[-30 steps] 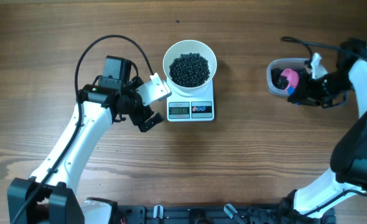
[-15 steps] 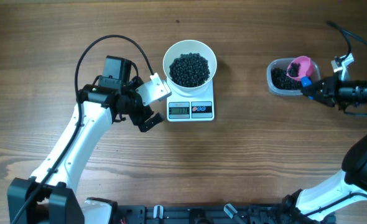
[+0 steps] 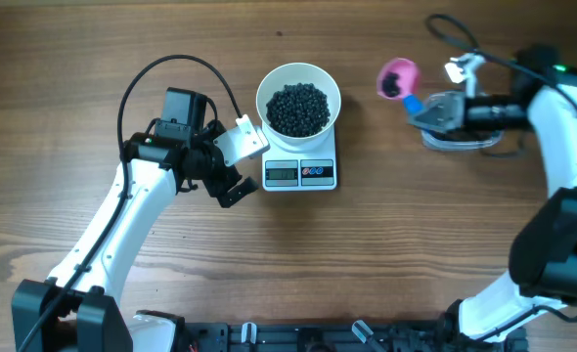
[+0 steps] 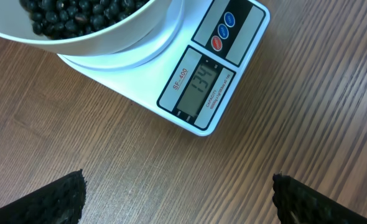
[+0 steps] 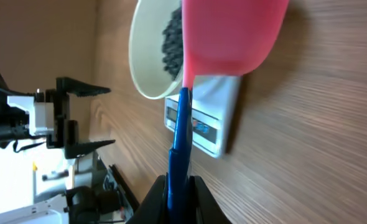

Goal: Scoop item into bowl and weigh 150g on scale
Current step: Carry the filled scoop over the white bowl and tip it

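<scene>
The white bowl (image 3: 298, 98) stands on the white scale (image 3: 300, 172), holding a heap of black beans (image 3: 298, 108). In the left wrist view the scale (image 4: 202, 87) shows 134 below the bowl (image 4: 127, 43). My left gripper (image 3: 240, 164) waits open just left of the scale, nothing between its fingers (image 4: 65, 193). My right gripper (image 3: 430, 108) is shut on the blue handle (image 5: 180, 143) of a pink scoop (image 3: 398, 78), which hangs right of the bowl with a few dark beans in it. From the right wrist, the scoop (image 5: 233, 31) sits close to the bowl (image 5: 149, 56).
A clear plastic tub (image 3: 460, 139) lies mostly hidden under my right gripper at the right. A black cable (image 3: 171, 64) loops over the left arm. A cable (image 3: 455, 29) trails from the right arm near the far edge.
My right gripper lifted the pink scoop out of the tub and carried it left toward the bowl. The left arm, bowl and scale have not moved.
</scene>
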You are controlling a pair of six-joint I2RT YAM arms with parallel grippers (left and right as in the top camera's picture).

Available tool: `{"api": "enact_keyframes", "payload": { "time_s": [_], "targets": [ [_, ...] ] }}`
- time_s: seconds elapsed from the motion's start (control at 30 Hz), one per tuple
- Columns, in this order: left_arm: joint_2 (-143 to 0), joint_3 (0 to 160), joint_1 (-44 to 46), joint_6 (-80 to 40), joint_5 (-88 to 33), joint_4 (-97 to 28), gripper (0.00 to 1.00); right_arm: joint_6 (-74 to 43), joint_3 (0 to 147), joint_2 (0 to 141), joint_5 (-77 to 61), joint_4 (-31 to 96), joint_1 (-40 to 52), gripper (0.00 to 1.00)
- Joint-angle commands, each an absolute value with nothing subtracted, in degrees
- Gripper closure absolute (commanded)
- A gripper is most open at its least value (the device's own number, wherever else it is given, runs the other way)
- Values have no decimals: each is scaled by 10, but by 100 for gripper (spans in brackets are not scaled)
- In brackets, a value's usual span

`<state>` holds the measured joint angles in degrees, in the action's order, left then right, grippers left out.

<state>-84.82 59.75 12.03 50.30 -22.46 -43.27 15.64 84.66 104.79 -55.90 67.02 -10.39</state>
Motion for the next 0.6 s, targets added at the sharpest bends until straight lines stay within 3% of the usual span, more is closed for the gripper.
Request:
{"api": "enact_keyframes", "payload": {
  "time_s": [0.0,0.57],
  "targets": [
    [-852,599,118,510,-238,-431,0,82,881,1033,-552,641,-48,96],
    [-852,599,118,510,-238,-431,0,2,967,1033,-278,607,158,96]
  ]
}}
